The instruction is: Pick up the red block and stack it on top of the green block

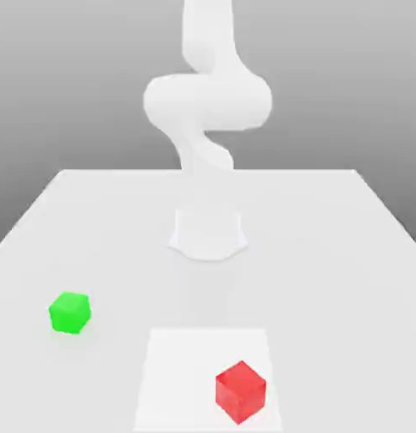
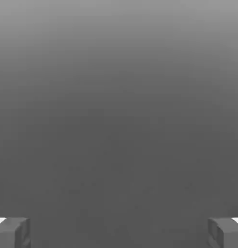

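The red block [image 1: 240, 391] lies on the white table near its front edge, towards the exterior view's right. The green block [image 1: 69, 312] rests on the table further back, at the exterior view's left, well apart from the red one. In the hand view my gripper [image 2: 119, 232] is open, its two grey fingertips [image 2: 12, 232] standing far apart with nothing between them. Behind the fingers there is just plain grey background. Neither block is touched by anything.
The white arm [image 1: 207, 101] rises from its base [image 1: 208, 235] at the middle of the table [image 1: 330, 254]. The red block rests on a paler square patch [image 1: 182, 372] at the table's front.
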{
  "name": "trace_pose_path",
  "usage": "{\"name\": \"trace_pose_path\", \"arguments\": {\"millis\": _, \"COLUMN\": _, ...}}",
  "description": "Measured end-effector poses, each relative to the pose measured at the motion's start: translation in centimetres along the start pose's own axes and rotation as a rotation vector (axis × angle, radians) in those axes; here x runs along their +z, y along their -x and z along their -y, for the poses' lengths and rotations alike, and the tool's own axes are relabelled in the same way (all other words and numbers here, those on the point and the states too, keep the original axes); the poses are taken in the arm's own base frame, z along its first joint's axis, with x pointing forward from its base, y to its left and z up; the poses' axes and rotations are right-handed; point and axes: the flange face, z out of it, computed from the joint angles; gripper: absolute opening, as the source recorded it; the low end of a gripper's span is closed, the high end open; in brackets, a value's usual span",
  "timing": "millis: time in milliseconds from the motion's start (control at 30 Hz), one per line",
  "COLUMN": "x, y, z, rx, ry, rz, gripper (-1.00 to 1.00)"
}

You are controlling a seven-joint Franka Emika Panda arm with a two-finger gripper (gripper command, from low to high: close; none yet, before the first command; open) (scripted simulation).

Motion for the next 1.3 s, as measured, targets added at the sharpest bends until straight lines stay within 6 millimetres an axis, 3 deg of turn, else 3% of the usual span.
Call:
{"name": "trace_pose_path", "arguments": {"millis": 167, "x": 10.7, "y": 2.2, "z": -0.5, "rx": 0.151, "ry": 0.166, "rz": 0.038, "gripper": 0.00}}
{"name": "trace_pose_path", "arguments": {"millis": 367, "x": 22.1, "y": 5.9, "z": -3.7, "rx": 0.330, "ry": 0.342, "rz": 0.086, "gripper": 0.00}}
{"name": "trace_pose_path", "arguments": {"millis": 533, "x": 30.0, "y": 10.1, "z": -7.7, "rx": 0.483, "ry": 0.478, "rz": 0.135, "gripper": 0.00}}
{"name": "trace_pose_path", "arguments": {"millis": 667, "x": 35.0, "y": 14.2, "z": -11.3, "rx": 0.612, "ry": 0.579, "rz": 0.181, "gripper": 0.00}}
{"name": "trace_pose_path", "arguments": {"millis": 800, "x": 38.7, "y": 18.9, "z": -14.7, "rx": 0.743, "ry": 0.677, "rz": 0.235, "gripper": 0.00}}
{"name": "trace_pose_path", "arguments": {"millis": 967, "x": 43.1, "y": 22.1, "z": -17.8, "rx": 0.778, "ry": 0.699, "rz": 0.247, "gripper": 0.00}}
{"name": "trace_pose_path", "arguments": {"millis": 1000, "x": 43.9, "y": 22.7, "z": -18.3, "rx": 0.778, "ry": 0.700, "rz": 0.247, "gripper": -1.00}}
{"name": "trace_pose_path", "arguments": {"millis": 1200, "x": 44.2, "y": 22.9, "z": -18.6, "rx": 0.777, "ry": 0.699, "rz": 0.247, "gripper": -1.00}}
{"name": "trace_pose_path", "arguments": {"millis": 1300, "x": 42.7, "y": 21.8, "z": -17.4, "rx": 0.780, "ry": 0.697, "rz": 0.247, "gripper": -1.00}}
